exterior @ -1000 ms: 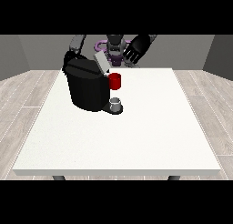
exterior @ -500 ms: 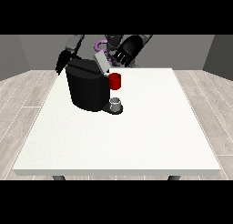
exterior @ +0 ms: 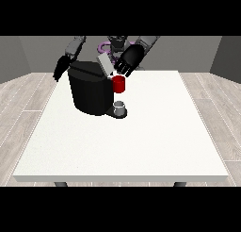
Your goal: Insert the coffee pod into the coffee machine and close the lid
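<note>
Coffee machine (exterior: 90,90) on table's (exterior: 141,141) far-left part

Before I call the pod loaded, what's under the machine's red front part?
Below the red part of the coffee machine, a small grey cup sits on the base. The grey lid is tilted up beside the hand at the view's right. The pod chamber is hidden.

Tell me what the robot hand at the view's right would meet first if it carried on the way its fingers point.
Probably the red part of the coffee machine: the robot hand points down toward it. Depth is unclear from this view.
</note>
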Controlling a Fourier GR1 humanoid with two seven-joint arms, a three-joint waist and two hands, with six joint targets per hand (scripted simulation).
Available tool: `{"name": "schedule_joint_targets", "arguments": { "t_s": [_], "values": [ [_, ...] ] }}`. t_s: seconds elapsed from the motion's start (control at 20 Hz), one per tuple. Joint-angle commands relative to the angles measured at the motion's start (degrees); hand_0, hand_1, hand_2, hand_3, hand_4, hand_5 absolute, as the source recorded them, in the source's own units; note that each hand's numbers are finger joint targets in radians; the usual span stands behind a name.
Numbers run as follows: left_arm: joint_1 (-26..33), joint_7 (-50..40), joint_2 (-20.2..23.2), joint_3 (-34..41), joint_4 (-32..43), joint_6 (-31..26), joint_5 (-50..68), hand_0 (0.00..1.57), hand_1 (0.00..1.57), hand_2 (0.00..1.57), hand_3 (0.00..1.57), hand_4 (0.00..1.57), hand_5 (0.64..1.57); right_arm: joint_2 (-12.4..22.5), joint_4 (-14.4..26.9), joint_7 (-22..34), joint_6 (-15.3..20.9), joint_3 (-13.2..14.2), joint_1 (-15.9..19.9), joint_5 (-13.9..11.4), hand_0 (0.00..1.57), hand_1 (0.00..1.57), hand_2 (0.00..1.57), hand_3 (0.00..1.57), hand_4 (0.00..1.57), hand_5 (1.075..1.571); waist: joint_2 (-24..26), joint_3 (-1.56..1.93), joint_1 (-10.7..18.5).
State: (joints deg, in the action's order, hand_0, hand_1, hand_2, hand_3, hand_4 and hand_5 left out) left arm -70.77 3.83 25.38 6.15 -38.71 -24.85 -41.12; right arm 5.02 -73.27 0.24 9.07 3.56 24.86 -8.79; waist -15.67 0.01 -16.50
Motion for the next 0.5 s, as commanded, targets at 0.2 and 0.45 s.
{"name": "schedule_joint_targets", "arguments": {
  "t_s": [0.2,0.45],
  "values": [
    [-2.56,-2.19,-2.26,-0.02,1.13,0.90,-0.63,1.25,1.25,1.29,1.22,0.43,1.571,0.14,1.20,-0.15,0.40,-0.20,1.17,-0.86,0.00,0.00,0.00,0.00,0.22,1.571,-1.51,0.01,-1.00],
    [0.64,0.73,-1.55,0.61,2.76,1.76,-0.46,1.19,1.19,1.23,1.19,0.43,1.571,-0.33,-1.19,0.62,-0.15,0.02,0.20,0.53,0.00,0.00,0.00,0.00,0.04,1.571,-1.28,-0.01,-1.08]
  ]
}}
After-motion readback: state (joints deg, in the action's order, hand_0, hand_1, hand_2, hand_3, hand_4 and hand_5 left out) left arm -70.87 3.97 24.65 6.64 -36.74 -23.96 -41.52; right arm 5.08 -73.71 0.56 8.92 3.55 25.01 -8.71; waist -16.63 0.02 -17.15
